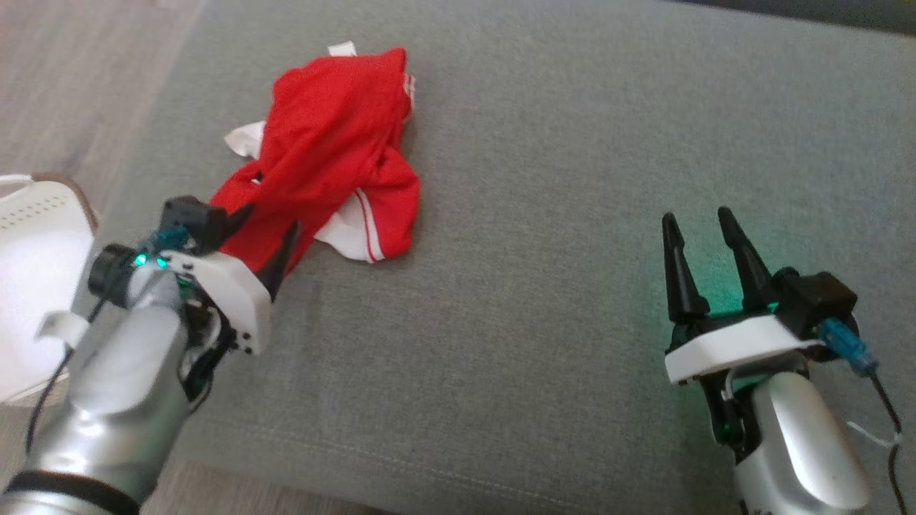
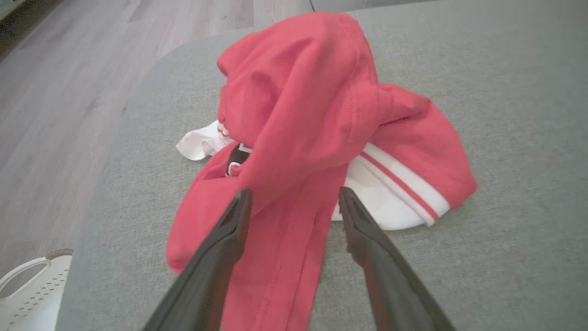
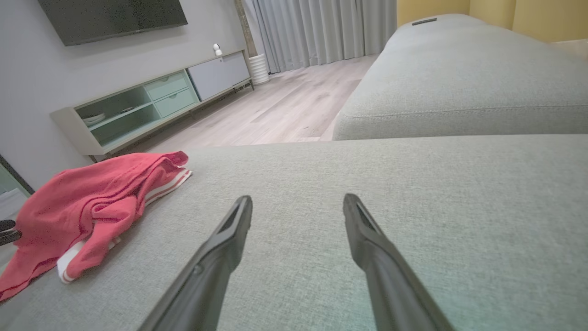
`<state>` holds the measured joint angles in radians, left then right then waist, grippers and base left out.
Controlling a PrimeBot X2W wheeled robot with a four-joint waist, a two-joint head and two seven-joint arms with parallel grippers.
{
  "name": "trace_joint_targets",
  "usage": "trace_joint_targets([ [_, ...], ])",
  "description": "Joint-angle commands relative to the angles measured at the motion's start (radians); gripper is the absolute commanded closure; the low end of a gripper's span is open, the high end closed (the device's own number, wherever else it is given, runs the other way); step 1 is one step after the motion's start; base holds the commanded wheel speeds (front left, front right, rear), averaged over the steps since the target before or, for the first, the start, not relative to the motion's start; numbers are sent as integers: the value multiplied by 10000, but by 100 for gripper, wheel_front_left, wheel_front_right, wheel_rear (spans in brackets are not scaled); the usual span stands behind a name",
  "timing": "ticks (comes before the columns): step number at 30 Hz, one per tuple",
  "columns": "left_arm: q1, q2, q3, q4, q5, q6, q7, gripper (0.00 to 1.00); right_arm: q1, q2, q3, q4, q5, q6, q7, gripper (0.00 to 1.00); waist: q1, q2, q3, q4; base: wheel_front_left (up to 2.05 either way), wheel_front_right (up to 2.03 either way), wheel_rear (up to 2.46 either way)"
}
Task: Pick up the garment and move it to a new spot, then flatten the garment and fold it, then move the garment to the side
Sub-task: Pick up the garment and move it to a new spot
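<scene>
A red garment (image 1: 333, 150) with white striped trim lies crumpled on the grey sofa cushion (image 1: 544, 214), toward its far left. My left gripper (image 1: 270, 220) stands open at the garment's near end, its two dark fingers straddling a strip of red cloth. In the left wrist view the garment (image 2: 312, 119) bulges just ahead of the left gripper (image 2: 294, 197), with red fabric running down between the fingers. My right gripper (image 1: 698, 223) is open over bare cushion at the right, well apart from the cloth. The right wrist view shows the garment (image 3: 92, 202) far left of the right gripper (image 3: 297, 207).
A white perforated basket (image 1: 36, 272) stands on the wooden floor off the cushion's left edge. The right wrist view takes in another sofa section (image 3: 459, 78), a low TV cabinet (image 3: 151, 105) and curtains beyond. Bare cushion stretches between the two grippers.
</scene>
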<state>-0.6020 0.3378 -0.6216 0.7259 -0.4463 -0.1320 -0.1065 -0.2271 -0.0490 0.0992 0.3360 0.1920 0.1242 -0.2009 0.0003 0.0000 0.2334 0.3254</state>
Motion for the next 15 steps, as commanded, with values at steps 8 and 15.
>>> trace_joint_targets([
  [8,-1555,1007,-1013,986,-1337,15,-742,100,-512,-12,202,-360,-144,65,-36,0,-3,0,521,-595,0,0,0],
  [15,-1666,1216,-1407,738,-2070,14,-1410,100,-332,-12,153,-70,30,65,-175,0,-3,0,-164,-640,0,0,0],
])
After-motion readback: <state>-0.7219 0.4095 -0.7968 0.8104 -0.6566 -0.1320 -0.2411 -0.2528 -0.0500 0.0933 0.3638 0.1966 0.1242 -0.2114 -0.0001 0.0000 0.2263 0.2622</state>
